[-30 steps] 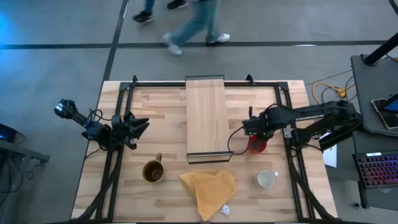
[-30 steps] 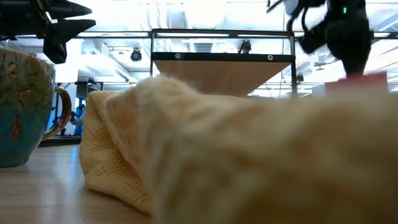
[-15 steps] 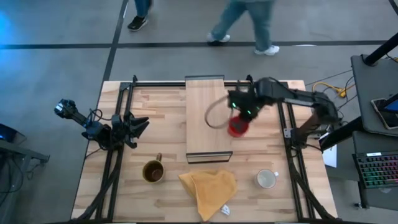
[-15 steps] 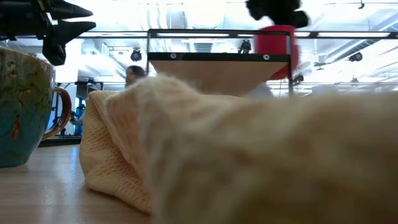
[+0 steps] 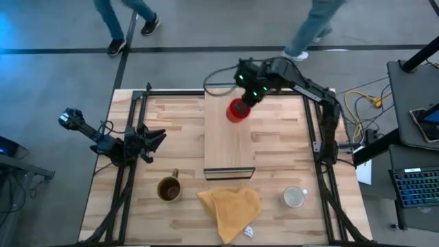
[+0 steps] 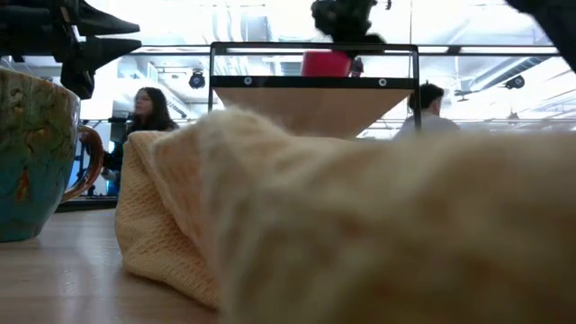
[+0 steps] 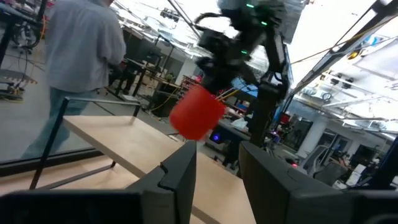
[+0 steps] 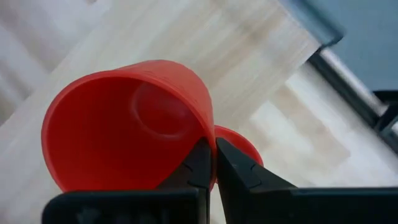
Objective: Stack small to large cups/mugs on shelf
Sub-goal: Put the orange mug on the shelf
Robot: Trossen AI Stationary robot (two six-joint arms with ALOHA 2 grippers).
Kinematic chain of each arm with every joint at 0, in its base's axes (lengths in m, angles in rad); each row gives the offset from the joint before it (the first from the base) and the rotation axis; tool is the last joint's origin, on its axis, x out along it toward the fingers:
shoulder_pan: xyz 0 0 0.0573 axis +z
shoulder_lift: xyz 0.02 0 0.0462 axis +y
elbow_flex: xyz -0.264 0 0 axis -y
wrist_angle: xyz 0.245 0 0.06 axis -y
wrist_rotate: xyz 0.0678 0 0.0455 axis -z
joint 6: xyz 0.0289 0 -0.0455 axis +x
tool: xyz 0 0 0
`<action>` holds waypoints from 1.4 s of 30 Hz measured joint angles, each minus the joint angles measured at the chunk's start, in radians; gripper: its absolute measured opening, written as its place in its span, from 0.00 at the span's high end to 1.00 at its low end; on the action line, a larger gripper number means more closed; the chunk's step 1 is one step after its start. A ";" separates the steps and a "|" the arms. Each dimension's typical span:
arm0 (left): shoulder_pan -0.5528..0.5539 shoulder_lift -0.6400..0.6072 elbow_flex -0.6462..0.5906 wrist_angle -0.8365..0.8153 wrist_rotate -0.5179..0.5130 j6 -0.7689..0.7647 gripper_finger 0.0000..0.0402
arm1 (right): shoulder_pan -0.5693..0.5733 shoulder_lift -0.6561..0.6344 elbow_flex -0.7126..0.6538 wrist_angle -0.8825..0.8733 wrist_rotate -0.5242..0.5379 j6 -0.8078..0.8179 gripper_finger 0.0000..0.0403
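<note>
My right gripper [image 5: 241, 103] is shut on the bright red mug [image 5: 237, 110] over the far part of the shelf [image 5: 230, 137], a light-wood board with a dark frame. The mug also shows in the low view [image 6: 326, 63] and the left wrist view [image 7: 196, 112]. The brown mug [image 5: 169, 189] stands on its base on the tabletop, near and to the left of the shelf. The white mug [image 5: 294, 197] stands at the near right. My left gripper [image 5: 155, 138] is open and empty at the table's left. My right gripper pinches the red mug's wall at the rim [image 8: 210, 144], right beside the handle [image 8: 239, 140]. One finger [image 8: 196, 167] is inside the mug and the other [image 8: 235, 169] outside. The mug hangs tilted, clear of the shelf board.
A crumpled yellow cloth [image 5: 230, 209] lies at the table's near edge in front of the shelf and fills much of the low view [image 6: 360, 225]. Dark frame rails run along the table's sides. People walk on the floor beyond the far edge.
My right gripper has lifted the red mug off the tabletop to the right of the shelf. It has carried the mug up, toward the far edge and to the left, over the shelf's far part.
</note>
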 joint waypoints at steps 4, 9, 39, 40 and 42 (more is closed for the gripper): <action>0.000 0.012 0.000 0.000 0.000 -0.002 0.73 | -0.060 0.070 0.033 0.000 -0.013 -0.033 0.98; 0.000 0.016 0.000 0.000 0.001 -0.002 0.73 | -0.114 0.120 0.041 0.004 -0.006 -0.066 0.95; 0.000 0.026 -0.002 0.000 -0.003 -0.002 0.73 | -0.105 0.091 0.041 0.161 -0.003 -0.080 0.94; 0.000 0.026 -0.002 0.000 -0.003 -0.002 0.73 | -0.105 0.095 0.041 0.161 -0.003 -0.080 0.94; 0.000 0.026 -0.002 0.001 -0.002 -0.002 0.73 | -0.105 0.111 0.041 0.163 -0.004 -0.080 0.94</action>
